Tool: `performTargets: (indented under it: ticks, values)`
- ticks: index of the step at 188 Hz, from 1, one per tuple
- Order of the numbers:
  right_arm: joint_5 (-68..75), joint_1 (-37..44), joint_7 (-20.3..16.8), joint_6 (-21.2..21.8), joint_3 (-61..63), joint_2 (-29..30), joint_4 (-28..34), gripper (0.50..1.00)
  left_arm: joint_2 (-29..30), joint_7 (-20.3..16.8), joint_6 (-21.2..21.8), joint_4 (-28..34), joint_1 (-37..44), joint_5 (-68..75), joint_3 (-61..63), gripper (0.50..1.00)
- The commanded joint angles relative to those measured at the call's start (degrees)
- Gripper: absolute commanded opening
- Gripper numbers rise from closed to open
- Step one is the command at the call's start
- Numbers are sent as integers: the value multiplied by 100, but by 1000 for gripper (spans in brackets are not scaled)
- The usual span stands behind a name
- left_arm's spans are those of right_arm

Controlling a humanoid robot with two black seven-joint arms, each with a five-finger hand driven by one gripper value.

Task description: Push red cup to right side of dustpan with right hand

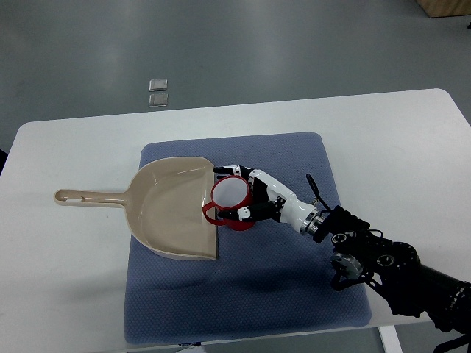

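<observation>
My right hand [246,197] wraps the red cup [230,200], fingers [229,170] curled round its far side and thumb on its near side, so I'm clamped on it. The cup sits upright, its white inside showing, right at the open right edge of the beige dustpan [173,209], touching the lip. The dustpan's handle points left, out over the white table [66,272]. Both lie on a blue-grey mat [243,294]. My forearm runs off toward the lower right. Beyond the table, two small grey squares [157,92] lie on the floor. No readable writing anywhere.
</observation>
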Motion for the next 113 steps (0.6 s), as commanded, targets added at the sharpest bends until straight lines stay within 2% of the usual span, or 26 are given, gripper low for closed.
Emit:
performTargets:
  ticks: [1, 63, 85, 113]
  values:
    - [61, 86, 0, 41, 11, -47, -2, 934, 0, 0, 0, 0, 6, 0, 0, 1000]
    - [316, 262, 0, 375, 108, -583, 77, 934, 0, 0, 0, 0, -3, 0, 9, 1000]
    - [676, 385, 0, 656, 108, -820, 112, 934, 0, 0, 0, -9, -2, 0, 9, 1000]
    - [835, 517, 0, 735, 108, -1067, 112, 934, 0, 0, 0, -9, -3, 0, 18, 1000]
